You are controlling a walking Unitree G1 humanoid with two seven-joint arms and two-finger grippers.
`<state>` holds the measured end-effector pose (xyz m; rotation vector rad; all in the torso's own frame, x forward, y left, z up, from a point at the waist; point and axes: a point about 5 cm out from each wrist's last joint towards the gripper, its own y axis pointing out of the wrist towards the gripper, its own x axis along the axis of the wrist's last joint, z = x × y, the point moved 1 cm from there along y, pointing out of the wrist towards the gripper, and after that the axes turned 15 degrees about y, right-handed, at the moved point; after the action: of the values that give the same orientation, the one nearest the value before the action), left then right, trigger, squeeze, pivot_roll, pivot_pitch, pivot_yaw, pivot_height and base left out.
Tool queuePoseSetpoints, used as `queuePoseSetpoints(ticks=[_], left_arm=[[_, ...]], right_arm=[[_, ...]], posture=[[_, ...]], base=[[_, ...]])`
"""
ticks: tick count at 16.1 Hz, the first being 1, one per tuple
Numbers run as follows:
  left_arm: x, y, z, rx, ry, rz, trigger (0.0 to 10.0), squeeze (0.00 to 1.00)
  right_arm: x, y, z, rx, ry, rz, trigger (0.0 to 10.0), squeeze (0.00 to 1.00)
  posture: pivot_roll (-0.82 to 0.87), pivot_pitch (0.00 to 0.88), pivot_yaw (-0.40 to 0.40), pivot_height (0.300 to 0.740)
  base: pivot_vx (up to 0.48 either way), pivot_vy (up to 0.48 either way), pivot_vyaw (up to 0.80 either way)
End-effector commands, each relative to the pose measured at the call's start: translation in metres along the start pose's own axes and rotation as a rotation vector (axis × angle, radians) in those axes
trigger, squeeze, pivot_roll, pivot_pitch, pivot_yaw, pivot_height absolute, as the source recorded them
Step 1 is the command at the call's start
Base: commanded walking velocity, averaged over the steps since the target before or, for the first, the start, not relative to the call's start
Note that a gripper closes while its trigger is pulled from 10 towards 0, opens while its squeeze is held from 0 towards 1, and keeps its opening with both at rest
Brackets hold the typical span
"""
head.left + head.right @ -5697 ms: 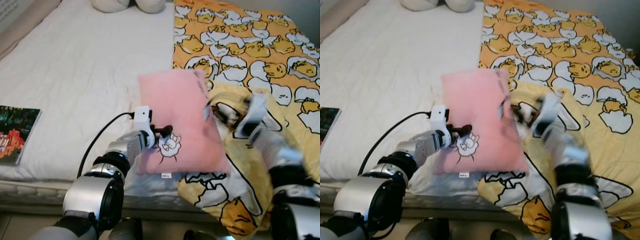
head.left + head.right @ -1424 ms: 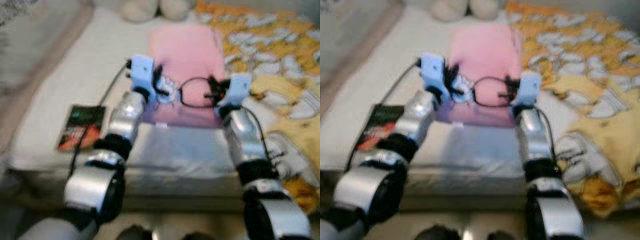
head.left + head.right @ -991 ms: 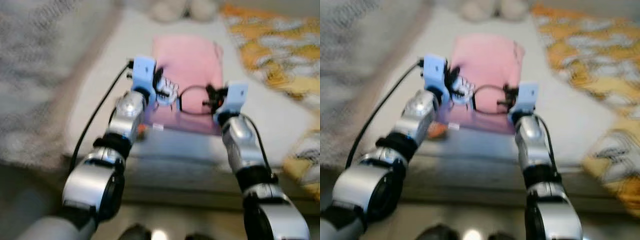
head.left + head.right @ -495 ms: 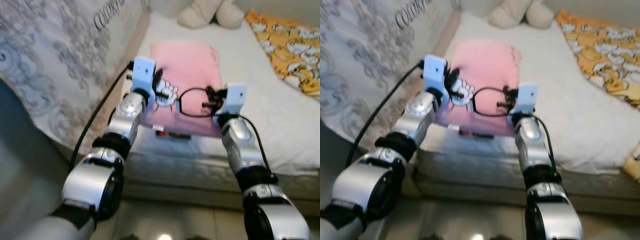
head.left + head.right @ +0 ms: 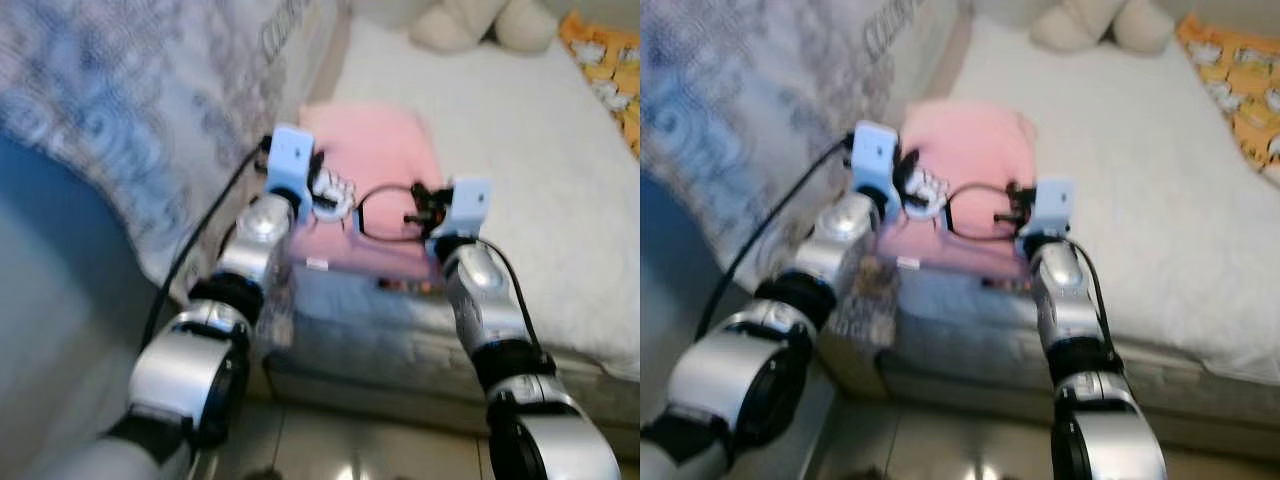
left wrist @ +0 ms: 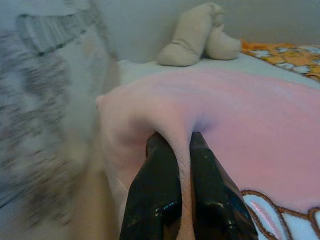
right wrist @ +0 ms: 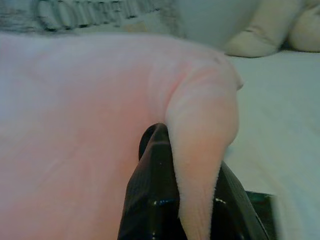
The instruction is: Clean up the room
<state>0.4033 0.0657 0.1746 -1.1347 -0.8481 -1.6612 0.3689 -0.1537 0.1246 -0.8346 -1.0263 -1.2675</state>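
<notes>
Both tools, left tool [image 6: 182, 165] and right tool [image 7: 172, 170], pinch the soft pink fleece pillow [image 5: 375, 165]; its near edge hides a blurred book [image 5: 410, 285].

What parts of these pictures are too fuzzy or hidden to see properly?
- The printed figure on the pink pillow: half covered by the left gripper in the eye views, cut off by the edge in the left wrist view.
- The thing under the pillow's near edge: mostly covered by the pillow.
- The plush toy: cut off by the top edge.
- The patterned headboard: blurred.
</notes>
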Motion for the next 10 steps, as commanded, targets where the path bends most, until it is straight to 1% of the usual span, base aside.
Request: queuePoseSetpoints(ticks=[1, 4, 7, 9, 10], left_arm=[[0.009, 0.003, 0.01, 0.041, 0.021, -0.018, 10.0, 0.0], [0.007, 0.003, 0.013, 0.066, 0.0, 0.002, 10.0, 0.0], [0.005, 0.002, 0.012, 0.073, 0.006, 0.016, 10.0, 0.0], [-0.002, 0.001, 0.018, 0.133, 0.024, 0.069, 10.0, 0.0], [-0.016, -0.002, 0.027, 0.207, 0.071, 0.17, 10.0, 0.0]], right_arm=[[0.008, -0.001, -0.014, -0.051, 0.001, -0.022, 10.0, 0.0], [0.008, 0.0, -0.014, -0.05, 0.0, -0.012, 10.0, 0.0], [0.004, 0.001, -0.011, -0.036, 0.0, 0.007, 10.0, 0.0], [-0.008, 0.003, -0.006, -0.001, 0.002, 0.095, 10.0, 0.0], [-0.022, 0.005, -0.006, 0.001, 0.035, 0.196, 10.0, 0.0]], posture=[[0.02, 0.0, 0.012, 0.74], [0.02, 0.0, 0.01, 0.74], [0.02, 0.0, 0.009, 0.74], [0.02, 0.0, 0.01, 0.74], [0.02, 0.0, 0.01, 0.74]], base=[[0.48, 0.0, 0.0], [0.472, 0.0, 0.0], [0.456, 0.0, 0.0], [0.433, 0.0, 0.0], [0.0, 0.0, 0.0]])
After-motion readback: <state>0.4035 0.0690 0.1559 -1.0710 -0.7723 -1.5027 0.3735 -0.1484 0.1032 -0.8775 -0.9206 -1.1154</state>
